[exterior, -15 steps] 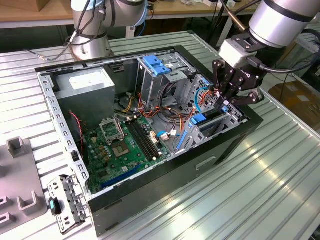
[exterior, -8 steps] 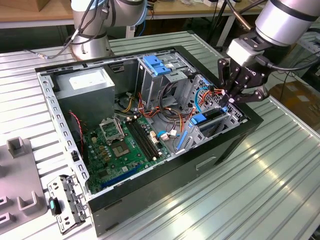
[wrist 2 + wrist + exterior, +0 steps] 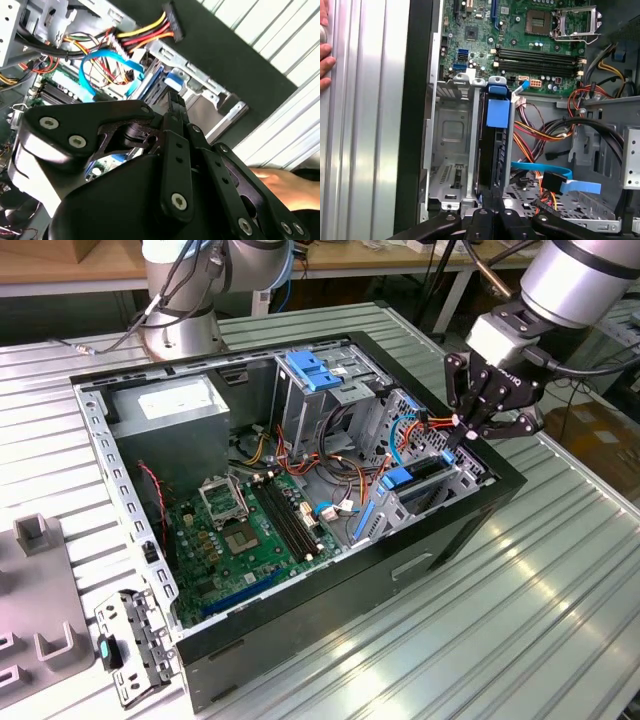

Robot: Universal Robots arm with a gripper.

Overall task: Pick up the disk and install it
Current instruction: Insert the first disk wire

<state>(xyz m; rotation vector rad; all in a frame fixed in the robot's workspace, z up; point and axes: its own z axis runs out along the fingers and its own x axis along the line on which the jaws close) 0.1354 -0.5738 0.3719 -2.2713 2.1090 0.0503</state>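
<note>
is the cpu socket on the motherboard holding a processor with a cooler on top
No: in the first wrist view the cpu socket lies bare on the motherboard, its metal frame uncovered, no cooler on it.

Ribbed metal desk (image 3: pixel 560 570) catching glare under bright light, wooden workbench (image 3: pixel 60 265) running along the back, cardboard box (image 3: pixel 600 435) sitting at the exterior view's right
</note>
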